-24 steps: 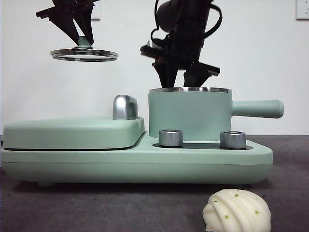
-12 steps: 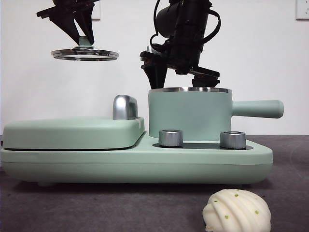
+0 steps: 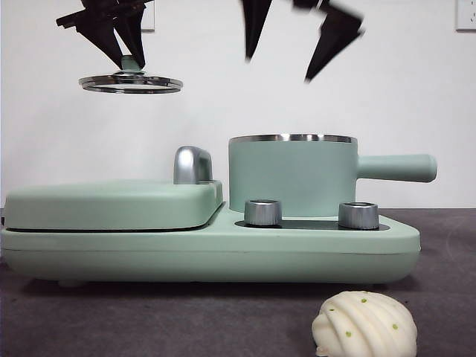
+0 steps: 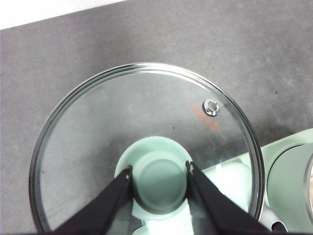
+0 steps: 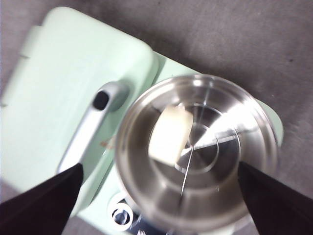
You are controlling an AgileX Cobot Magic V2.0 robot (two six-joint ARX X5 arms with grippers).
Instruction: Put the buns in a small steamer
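One of the two buns, the plain cream bun (image 5: pixel 168 134), lay inside the small steamer (image 3: pixel 291 177), on its steel floor toward one side, so the task stood about half done. The right gripper (image 3: pixel 301 37) hung above the pot with jaws spread wide and empty. The left gripper (image 4: pixel 159 171) held the glass lid (image 4: pixel 146 142) aloft, jaws clenched on its green knob (image 4: pixel 159 180), off to the side over the flat griddle section (image 3: pixel 111 202). The pleated bun (image 3: pixel 364 325) sat on the worktop (image 3: pixel 149 320) before the appliance; the next move, I judged, called for the right gripper to descend there and grasp it gently.
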